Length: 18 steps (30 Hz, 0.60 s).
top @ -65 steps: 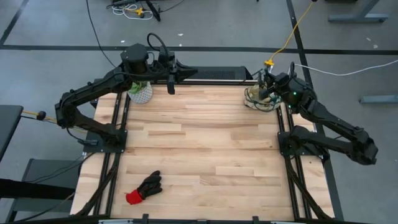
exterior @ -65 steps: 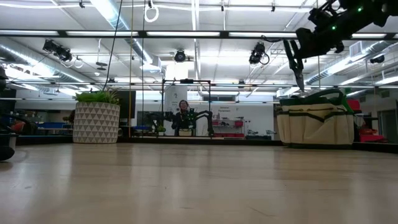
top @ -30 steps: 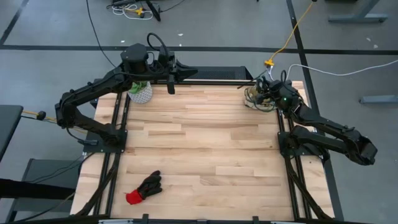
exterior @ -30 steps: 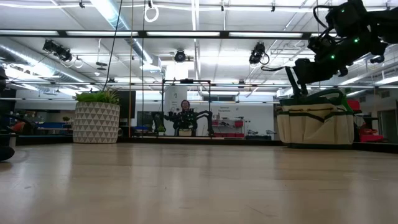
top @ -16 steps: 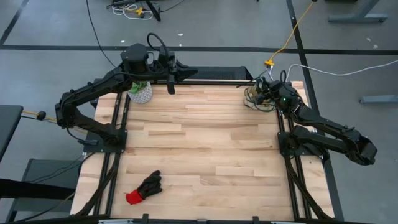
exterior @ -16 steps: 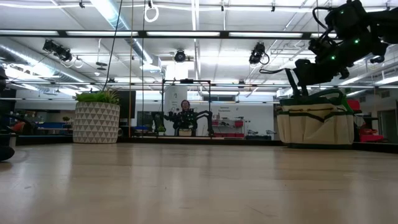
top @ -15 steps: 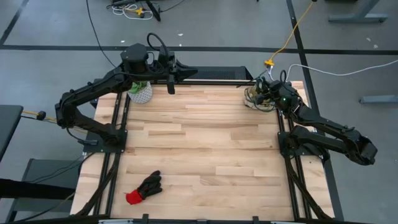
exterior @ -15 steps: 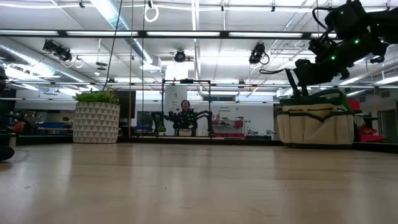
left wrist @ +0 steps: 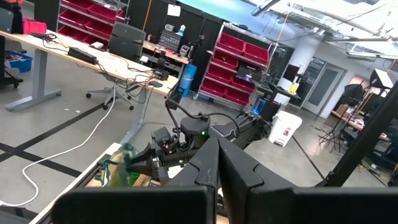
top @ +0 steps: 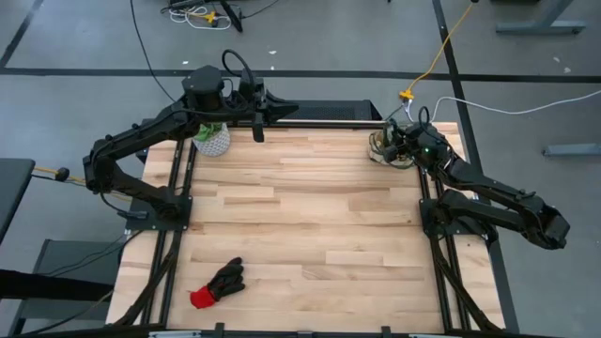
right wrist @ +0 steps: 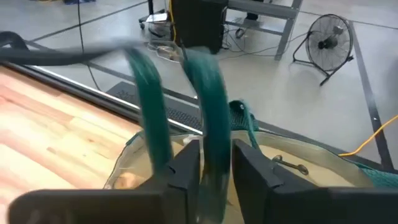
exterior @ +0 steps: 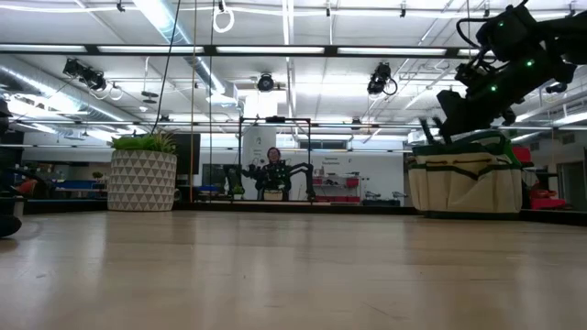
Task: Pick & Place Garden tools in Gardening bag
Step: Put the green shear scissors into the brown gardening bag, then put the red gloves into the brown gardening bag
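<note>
High view, table point(top: 310, 216): wooden top spread out under both my arms.
Bag point(top: 383, 147): beige canvas with green trim, at the far corner on my right side, directly under my right gripper; in the low view point(exterior: 463, 179) it stands upright on the table.
Plant pot point(top: 211, 139): white patterned pot with green leaves at the far corner on my left side, just below my left arm.
Right gripper point(right wrist: 208, 163): I hang over the bag's open mouth, my fingers a narrow way apart with a green strap of the bag between them; whether I pinch it I cannot tell.
Left gripper point(left wrist: 217, 163): I hold it raised above the far edge near the plant pot, my fingers pressed together on nothing.
Glove point(top: 217, 284): black with a red cuff, lying flat near the front edge on my left side, well apart from both my grippers and from the bag.
</note>
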### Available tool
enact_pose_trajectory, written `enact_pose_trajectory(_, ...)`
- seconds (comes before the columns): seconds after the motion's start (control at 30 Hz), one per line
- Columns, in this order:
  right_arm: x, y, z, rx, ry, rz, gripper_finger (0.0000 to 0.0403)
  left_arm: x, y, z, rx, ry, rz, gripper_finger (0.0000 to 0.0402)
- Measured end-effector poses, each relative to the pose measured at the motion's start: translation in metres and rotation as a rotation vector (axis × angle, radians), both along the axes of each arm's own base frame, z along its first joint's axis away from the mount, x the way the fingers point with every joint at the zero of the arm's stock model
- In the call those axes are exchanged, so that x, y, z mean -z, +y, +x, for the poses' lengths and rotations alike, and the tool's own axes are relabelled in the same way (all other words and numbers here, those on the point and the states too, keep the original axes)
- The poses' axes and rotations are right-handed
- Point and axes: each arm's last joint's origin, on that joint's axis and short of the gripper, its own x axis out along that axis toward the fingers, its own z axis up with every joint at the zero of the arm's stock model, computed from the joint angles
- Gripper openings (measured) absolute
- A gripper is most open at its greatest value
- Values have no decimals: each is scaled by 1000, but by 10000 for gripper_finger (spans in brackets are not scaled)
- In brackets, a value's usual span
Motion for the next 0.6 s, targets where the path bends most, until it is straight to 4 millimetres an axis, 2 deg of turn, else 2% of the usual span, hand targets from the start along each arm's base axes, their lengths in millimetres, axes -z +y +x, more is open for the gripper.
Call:
enact_pose_trajectory(0.4,0,0,0,2,-1,3,218,0,0,0,0,0,0,16)
enact_pose_trajectory(0.6,-9,-1,4,-65,-72,-38,249,0,0,0,0,0,0,16)
